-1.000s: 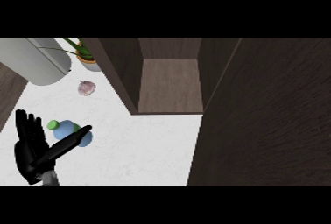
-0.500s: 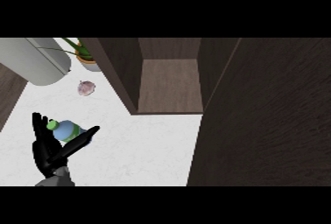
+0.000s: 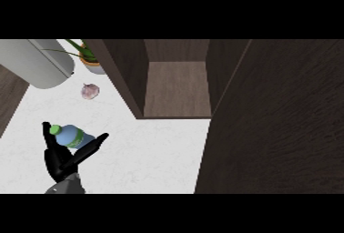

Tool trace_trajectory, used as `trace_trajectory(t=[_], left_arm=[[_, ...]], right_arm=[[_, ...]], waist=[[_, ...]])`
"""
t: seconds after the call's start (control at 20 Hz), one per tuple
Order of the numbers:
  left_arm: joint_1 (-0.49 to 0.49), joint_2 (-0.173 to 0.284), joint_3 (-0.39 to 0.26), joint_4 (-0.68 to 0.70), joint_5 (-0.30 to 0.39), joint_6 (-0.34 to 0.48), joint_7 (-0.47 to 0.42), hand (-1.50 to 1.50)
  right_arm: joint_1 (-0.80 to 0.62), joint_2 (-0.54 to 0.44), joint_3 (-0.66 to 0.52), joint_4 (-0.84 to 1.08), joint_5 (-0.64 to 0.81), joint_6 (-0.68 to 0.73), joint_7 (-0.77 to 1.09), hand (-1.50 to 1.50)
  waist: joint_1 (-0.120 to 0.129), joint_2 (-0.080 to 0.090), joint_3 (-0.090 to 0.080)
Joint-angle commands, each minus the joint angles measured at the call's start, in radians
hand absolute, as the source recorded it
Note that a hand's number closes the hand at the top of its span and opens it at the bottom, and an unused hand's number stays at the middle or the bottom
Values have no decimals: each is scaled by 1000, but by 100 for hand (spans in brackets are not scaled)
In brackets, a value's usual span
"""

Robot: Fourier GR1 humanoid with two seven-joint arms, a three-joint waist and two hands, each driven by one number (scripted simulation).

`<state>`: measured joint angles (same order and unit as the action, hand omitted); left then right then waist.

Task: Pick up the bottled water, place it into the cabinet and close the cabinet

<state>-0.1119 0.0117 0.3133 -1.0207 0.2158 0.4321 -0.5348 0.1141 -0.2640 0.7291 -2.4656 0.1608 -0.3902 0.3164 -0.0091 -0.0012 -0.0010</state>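
The bottled water (image 3: 72,137), blue with a green cap and a green label, lies on the white counter (image 3: 148,154) at the lower left. My left hand (image 3: 59,163) comes up from the lower edge and straddles it. Its straight fingers (image 3: 48,136) stand to the bottle's left and its thumb (image 3: 94,142) to the right, so the hand is open around the bottle. The dark wooden cabinet (image 3: 178,86) stands open at the back, its inside bare. Its door (image 3: 275,127) is swung out and fills the right side. My right hand does not show.
A pinkish bulb (image 3: 89,91) lies on the counter behind the bottle. A potted plant (image 3: 91,59) and a large pale grey rounded thing (image 3: 37,63) stand at the back left. The counter's left edge (image 3: 13,118) runs near my hand.
My left hand has turned and moved to the right around the bottle, which now sits between its fingers and thumb. The bottle has hardly moved.
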Motion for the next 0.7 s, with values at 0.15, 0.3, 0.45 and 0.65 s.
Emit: trace_trajectory(t=[0.15, 0.3, 0.45, 0.65], left_arm=[[-19, 5, 31, 132, 69, -33, -137, -150], [-26, -11, 11, 144, 87, -57, -153, -150], [-58, 34, 65, 218, 123, -130, -209, -150], [-67, -10, 41, 245, 131, -143, -276, -150]], right_arm=[[28, -19, 42, -76, 105, -1, 28, -150], [59, -40, 27, -120, 74, -3, 20, -150], [-5, -5, 37, -135, 119, -17, 117, -150], [11, -6, 42, -139, 112, -38, 89, -150]], waist=[[2, 0, 0], [2, -1, 1], [0, 0, -1], [-1, -1, 0]])
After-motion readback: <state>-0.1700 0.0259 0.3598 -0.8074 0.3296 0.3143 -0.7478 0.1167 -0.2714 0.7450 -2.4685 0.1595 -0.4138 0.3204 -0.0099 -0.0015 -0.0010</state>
